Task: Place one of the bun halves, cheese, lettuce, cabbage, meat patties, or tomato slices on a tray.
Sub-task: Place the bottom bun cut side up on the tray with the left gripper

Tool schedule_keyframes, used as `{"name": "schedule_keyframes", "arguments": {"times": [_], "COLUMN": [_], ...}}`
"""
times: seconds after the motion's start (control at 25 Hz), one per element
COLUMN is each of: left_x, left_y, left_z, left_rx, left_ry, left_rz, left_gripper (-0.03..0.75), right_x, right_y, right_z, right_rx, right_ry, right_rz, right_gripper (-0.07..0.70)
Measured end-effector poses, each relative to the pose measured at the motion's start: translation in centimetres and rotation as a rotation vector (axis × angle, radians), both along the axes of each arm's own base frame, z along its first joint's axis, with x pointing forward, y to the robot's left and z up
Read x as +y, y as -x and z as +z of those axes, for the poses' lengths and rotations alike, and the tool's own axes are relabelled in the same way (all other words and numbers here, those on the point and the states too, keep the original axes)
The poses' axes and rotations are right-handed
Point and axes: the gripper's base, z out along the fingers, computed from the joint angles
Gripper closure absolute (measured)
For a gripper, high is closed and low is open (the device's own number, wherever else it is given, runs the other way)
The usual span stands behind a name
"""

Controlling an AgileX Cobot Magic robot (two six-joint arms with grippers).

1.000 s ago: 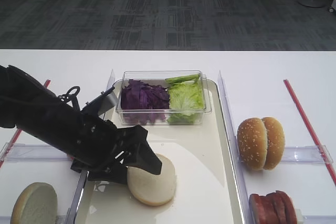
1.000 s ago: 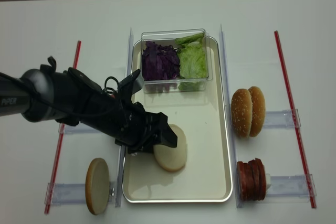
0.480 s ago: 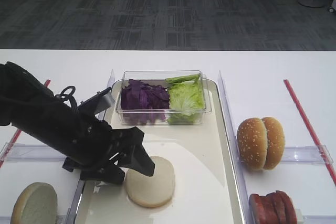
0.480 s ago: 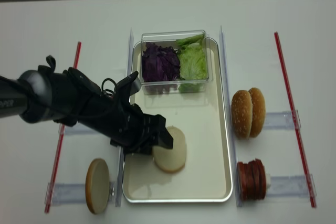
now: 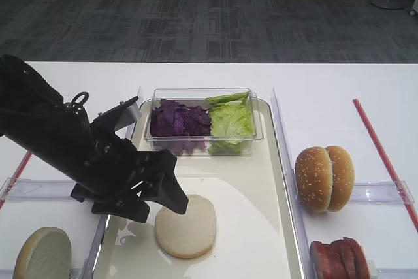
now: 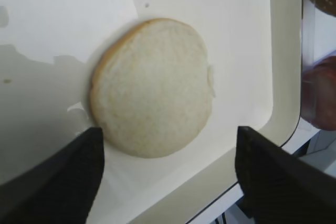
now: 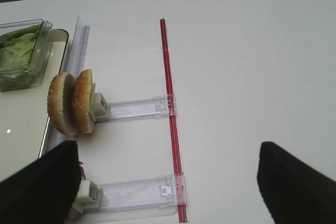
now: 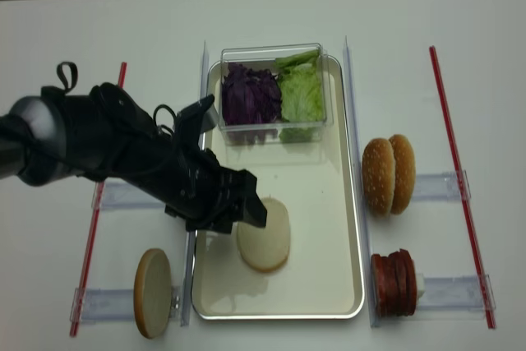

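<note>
A pale bun half (image 5: 186, 225) (image 8: 263, 234) (image 6: 152, 87) lies flat, cut face up, on the cream tray (image 5: 251, 181) (image 8: 320, 228) (image 6: 236, 35), near its front left. My left gripper (image 5: 163, 204) (image 8: 234, 218) (image 6: 168, 145) hovers open just left of and above the bun, touching nothing. A second bun half (image 5: 42, 253) (image 8: 152, 292) stands on a rack left of the tray. Purple cabbage (image 5: 177, 122) (image 8: 251, 96) and lettuce (image 5: 230, 121) (image 8: 302, 94) fill a clear box at the tray's far end. My right gripper (image 7: 168, 182) is open over the white table. No cheese is in view.
Two sesame-seeded bun halves (image 5: 324, 178) (image 8: 390, 174) (image 7: 71, 103) stand on a clear rack right of the tray. A stack of reddish round slices (image 5: 339, 258) (image 8: 393, 281) stands nearer the front. Red strips (image 8: 448, 178) (image 7: 170, 114) (image 8: 105, 170) mark the table on both sides.
My left gripper has drawn back to the left, away from the bun half. The bun stays flat on the tray.
</note>
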Motion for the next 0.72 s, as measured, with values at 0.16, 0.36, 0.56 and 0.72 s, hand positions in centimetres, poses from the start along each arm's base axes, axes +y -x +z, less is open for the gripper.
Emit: {"name": "schedule_keyframes", "arguments": {"times": [0.16, 0.36, 0.56, 0.72], "left_x": [0.1, 0.4, 1.0, 1.4], "left_y": [0.1, 0.4, 1.0, 1.4], "left_z": [0.4, 1.7, 2.6, 2.9], "left_rx": [0.016, -0.013, -0.021, -0.011], "left_ry": [-0.026, -0.040, -0.085, -0.121], "left_rz": [-0.026, -0.030, -0.045, -0.070], "left_gripper": [0.224, 0.227, 0.227, 0.228], "right_x": [0.0, 0.0, 0.0, 0.0], "right_y": [0.0, 0.0, 0.0, 0.0], "right_z": [0.0, 0.0, 0.0, 0.0], "right_rx": [0.000, 0.000, 0.000, 0.000], "right_ry": [0.000, 0.000, 0.000, 0.000], "right_rz": [0.000, 0.000, 0.000, 0.000], "right_gripper": [-0.060, -0.060, -0.060, -0.060]}}
